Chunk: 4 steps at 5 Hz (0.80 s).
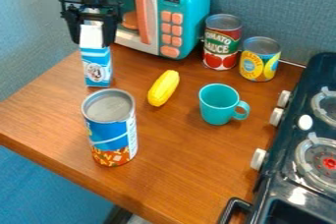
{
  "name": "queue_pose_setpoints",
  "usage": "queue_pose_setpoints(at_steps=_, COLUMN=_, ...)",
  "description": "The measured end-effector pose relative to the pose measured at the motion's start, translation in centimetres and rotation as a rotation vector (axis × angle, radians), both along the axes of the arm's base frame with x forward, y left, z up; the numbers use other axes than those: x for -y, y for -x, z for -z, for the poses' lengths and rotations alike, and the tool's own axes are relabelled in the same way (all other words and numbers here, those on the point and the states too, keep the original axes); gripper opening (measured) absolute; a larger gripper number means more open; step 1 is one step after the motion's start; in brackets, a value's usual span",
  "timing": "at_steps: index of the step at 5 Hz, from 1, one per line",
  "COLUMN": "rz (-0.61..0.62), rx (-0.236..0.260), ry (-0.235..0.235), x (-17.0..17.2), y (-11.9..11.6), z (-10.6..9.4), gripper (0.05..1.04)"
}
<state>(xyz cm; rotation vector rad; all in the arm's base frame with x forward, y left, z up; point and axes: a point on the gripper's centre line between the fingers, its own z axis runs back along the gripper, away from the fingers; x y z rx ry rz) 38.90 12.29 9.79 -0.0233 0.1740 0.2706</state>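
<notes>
At the upper left, the black gripper hangs down over the top of a blue and white carton. The carton stands upright near the left edge of the wooden table, its white top directly under the gripper's body. Whether the gripper holds it or merely surrounds it cannot be told. To the carton's right, a yellow toy corn cob lies slantwise. In front of the carton stands a large blue can with a grey lid. A teal cup is upright on the right, its handle pointing right.
Behind the gripper stands a teal and white toy microwave. A red and green can and a shorter yellow can are beside it, along the back wall. The dark toy stove, with white knobs, borders the table on the right.
</notes>
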Motion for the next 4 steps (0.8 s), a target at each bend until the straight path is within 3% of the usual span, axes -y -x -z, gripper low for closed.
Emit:
queue_pose_setpoints(at_steps=1, rz=0.081, rx=-0.017, ry=-0.044, x=-0.6, y=2.0, z=-2.4, gripper=0.863)
queue_pose_setpoints(at_steps=2, rz=0.340, rx=-0.058, ry=-0.018, x=-0.6, y=4.3, z=-3.0, gripper=0.863)
queue_pose_setpoints(at_steps=3, rz=0.531, rx=-0.102, ry=0.030, x=-1.0, y=7.2, z=-2.1, gripper=0.863)
queue_pose_setpoints(at_steps=4, rz=0.547, rx=-0.165, ry=0.044, x=-2.1, y=9.1, z=-1.4, gripper=0.863)
